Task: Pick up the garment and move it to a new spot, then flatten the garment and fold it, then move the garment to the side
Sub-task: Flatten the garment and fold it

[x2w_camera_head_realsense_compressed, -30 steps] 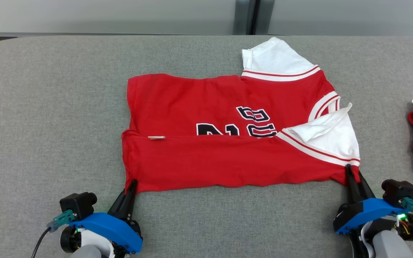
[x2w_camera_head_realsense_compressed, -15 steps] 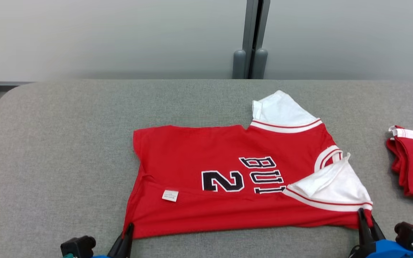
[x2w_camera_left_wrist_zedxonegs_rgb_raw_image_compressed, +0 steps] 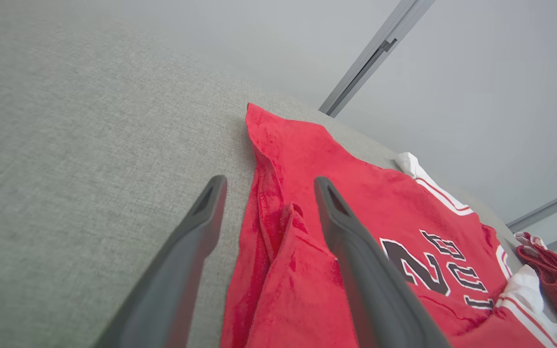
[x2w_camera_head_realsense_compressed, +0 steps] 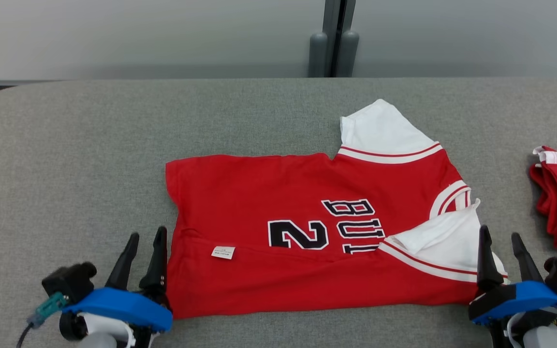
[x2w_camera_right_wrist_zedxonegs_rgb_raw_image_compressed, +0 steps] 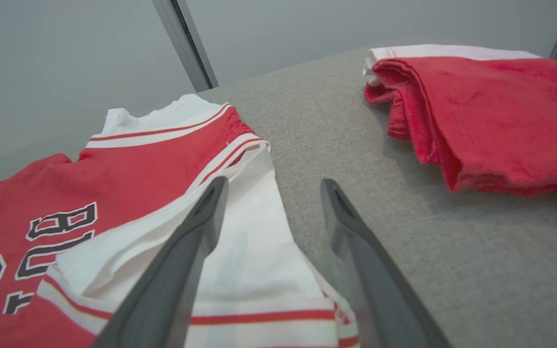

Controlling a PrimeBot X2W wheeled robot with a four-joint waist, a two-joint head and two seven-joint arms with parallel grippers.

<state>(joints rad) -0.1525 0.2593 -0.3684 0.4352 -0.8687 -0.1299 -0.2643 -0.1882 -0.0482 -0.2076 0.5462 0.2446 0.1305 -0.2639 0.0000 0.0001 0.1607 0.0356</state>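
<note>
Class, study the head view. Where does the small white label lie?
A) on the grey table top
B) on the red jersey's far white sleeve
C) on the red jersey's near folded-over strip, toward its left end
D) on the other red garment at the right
C: the small white label lies on the near folded-over strip of the red jersey with white sleeves.

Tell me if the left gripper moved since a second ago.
Yes. The left gripper opened; its tips now lie along the jersey's left edge, beyond the near corner.
</note>
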